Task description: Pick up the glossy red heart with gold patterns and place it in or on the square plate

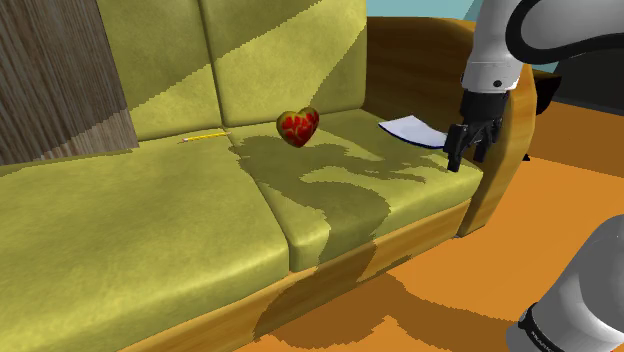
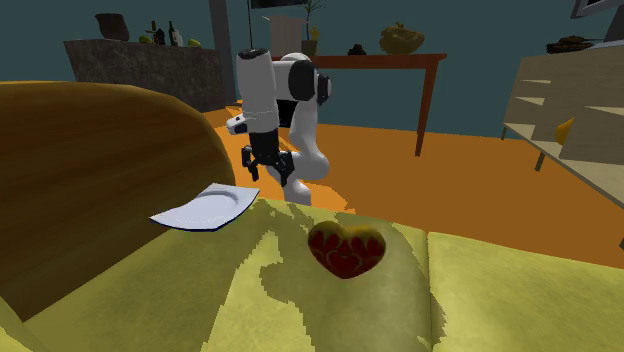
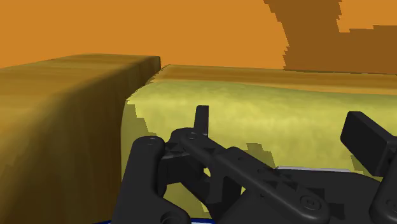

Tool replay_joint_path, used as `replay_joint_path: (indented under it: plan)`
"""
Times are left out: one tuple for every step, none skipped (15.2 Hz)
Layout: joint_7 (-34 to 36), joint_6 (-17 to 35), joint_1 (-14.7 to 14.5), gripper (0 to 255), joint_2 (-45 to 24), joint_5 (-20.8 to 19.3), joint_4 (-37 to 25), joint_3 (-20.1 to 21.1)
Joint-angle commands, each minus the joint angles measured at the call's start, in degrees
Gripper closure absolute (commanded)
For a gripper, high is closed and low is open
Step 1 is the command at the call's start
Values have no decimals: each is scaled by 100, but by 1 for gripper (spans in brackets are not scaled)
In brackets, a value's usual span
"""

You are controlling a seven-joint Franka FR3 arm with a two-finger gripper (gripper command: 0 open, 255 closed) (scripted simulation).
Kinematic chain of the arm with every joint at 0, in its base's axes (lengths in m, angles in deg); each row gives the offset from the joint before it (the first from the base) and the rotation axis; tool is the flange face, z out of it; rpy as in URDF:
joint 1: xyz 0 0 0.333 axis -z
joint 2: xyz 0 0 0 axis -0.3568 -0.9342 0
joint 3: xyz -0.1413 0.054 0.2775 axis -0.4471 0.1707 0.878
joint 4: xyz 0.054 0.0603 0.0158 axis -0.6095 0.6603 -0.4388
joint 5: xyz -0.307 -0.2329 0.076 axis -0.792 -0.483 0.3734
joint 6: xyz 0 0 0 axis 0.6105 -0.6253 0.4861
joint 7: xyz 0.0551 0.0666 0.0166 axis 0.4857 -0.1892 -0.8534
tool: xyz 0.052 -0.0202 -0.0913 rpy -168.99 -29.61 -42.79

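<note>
A glossy red heart with gold patterns (image 1: 298, 126) lies on the yellow-green sofa seat, close to the backrest; it also appears on the cushion as the heart (image 2: 346, 250). The white square plate (image 1: 412, 130) rests on the seat by the wooden armrest, and in the second exterior view the plate (image 2: 205, 208) tilts against that armrest. My black gripper (image 1: 468, 155) hangs open and empty in the air beside the armrest, just past the plate and well apart from the heart. The gripper (image 2: 266, 170) points down. In the wrist view its fingers (image 3: 201, 121) stand apart over the cushion.
The curved wooden armrest (image 1: 505, 170) stands right beside the gripper. A thin yellow pencil (image 1: 203, 135) lies at the seat's back. Orange floor (image 1: 560, 210) spreads in front of the sofa. A wooden table (image 2: 400, 70) and shelves (image 2: 560, 110) stand far behind the arm.
</note>
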Motion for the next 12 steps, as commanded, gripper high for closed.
replay_joint_path:
  plan:
    - [0,0,0,0,0,0,0,0]
    - [309,22,5,0,-68,128,-72,152]
    - [614,49,18,0,-147,251,-155,305]
    - [919,79,32,0,-238,366,-247,455]
    - [1223,112,50,0,-339,474,-350,603]
    - [1526,147,71,0,-450,572,-462,747]
    - [1827,184,96,0,-571,661,-584,888]
    - [2129,222,123,0,-701,740,-715,1026]
    - [2429,260,156,0,-838,810,-855,1163]
    - [2730,298,190,0,-984,868,-1005,1296]
    - [3030,335,228,0,-1138,915,-1163,1426]
    - [3331,370,268,0,-1299,950,-1331,1554]
